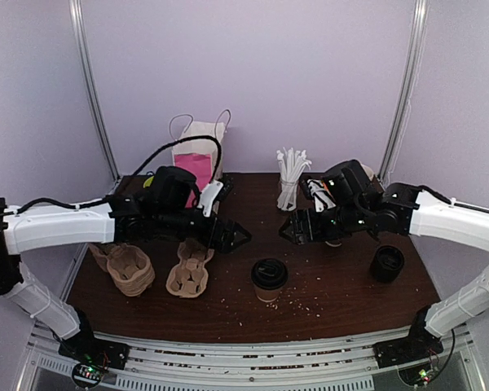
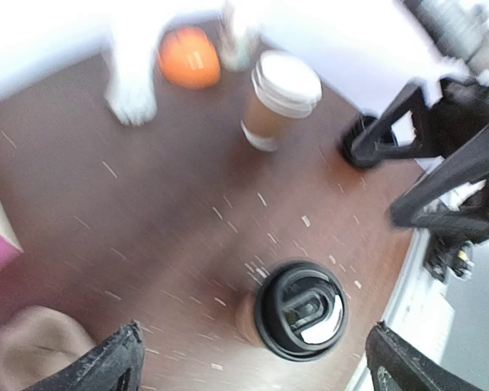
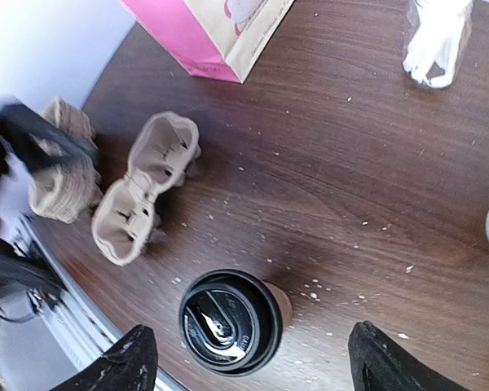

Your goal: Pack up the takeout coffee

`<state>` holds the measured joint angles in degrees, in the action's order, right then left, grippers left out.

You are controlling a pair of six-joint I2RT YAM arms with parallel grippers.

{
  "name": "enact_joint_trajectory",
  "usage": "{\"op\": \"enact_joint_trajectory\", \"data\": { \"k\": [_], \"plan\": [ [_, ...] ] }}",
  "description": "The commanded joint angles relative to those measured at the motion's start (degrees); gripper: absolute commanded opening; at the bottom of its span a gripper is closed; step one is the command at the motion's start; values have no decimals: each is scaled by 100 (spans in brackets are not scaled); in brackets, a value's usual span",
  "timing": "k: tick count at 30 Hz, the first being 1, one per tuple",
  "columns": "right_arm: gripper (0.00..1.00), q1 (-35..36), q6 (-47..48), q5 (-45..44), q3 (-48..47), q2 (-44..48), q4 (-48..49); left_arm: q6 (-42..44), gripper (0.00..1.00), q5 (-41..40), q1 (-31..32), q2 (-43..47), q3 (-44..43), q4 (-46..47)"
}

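The cup [image 1: 269, 281] stands upright near the front middle of the worktop [image 1: 334, 305], its black lid [image 3: 226, 320] on. It touches nothing else.

Both pincers hang above and behind it. The left pincer [image 1: 241, 236] is to its back left and the right pincer [image 1: 287, 231] just to its back right, their tips near each other. In each wrist view the fingers are spread wide with nothing held, and the cup shows below the gap.

A carrier [image 1: 189, 270] lies flat near the cup's left. A stack [image 1: 130, 270] of more carriers sits further left. To the cup's right, well apart, is a black round thing [image 1: 387, 263]; what it is I cannot tell.

A second cup [image 2: 281, 98], brown with a white top, stands further back under the right arm. An orange round thing [image 2: 187, 57] is beyond it. Straws [image 1: 291, 175] stand at the back, and a bag [image 1: 197, 159] with a pink side is at the back left. Pale crumbs dot the worktop.
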<state>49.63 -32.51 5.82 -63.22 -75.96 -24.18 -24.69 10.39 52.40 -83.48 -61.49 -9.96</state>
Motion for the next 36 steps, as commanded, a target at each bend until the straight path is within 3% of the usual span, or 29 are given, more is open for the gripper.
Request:
{"op": "enact_joint_trajectory", "data": {
  "k": [1,8,12,24,36],
  "plan": [
    [83,327,1347,-639,-893,-634,-1691,1432,98,-1430,-78,872,-342,-413],
    [81,848,1790,-856,-1685,-1503,-2084,2074,98,-2677,-116,1755,335,89],
    [80,989,1933,-778,-1999,-1896,-2339,1983,98,-2649,-115,1866,692,244],
    [86,1158,1975,-643,-2461,-2589,-2504,1931,98,-2376,-116,1691,638,125],
    [88,1191,119,-1042,-2191,-2321,-1987,1798,98,-2417,-116,1494,532,2]
  ]
}}
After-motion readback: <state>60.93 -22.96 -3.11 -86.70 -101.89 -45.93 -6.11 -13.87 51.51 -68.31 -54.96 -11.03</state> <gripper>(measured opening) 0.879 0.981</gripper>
